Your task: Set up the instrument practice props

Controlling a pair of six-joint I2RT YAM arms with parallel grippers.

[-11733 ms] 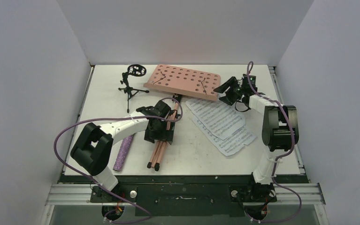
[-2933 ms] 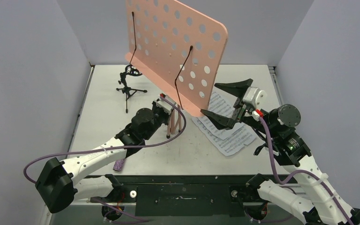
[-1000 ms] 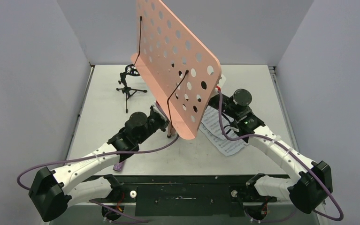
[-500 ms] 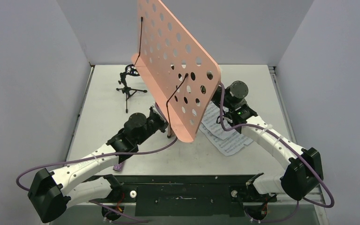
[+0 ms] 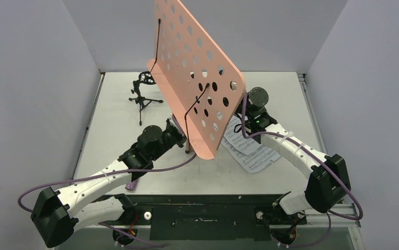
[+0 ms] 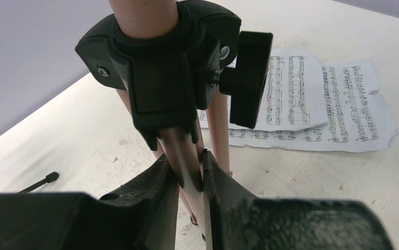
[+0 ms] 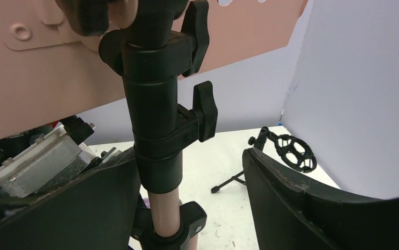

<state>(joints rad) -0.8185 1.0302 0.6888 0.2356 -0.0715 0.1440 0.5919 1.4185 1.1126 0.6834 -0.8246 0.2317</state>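
the pink music stand is held upright on the table, its thin lower tube pinched by the left gripper, probably so that it is not tipped. the right gripper is spread around the black collar, nothing gripped yet; the pages lie just beside.

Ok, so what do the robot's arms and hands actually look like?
The left arm and right arm are white shells with chunky black joints, each trailing a purple cable. The left hand and right hand each have two broad matte-black fingers. A small green light glows on the right arm.
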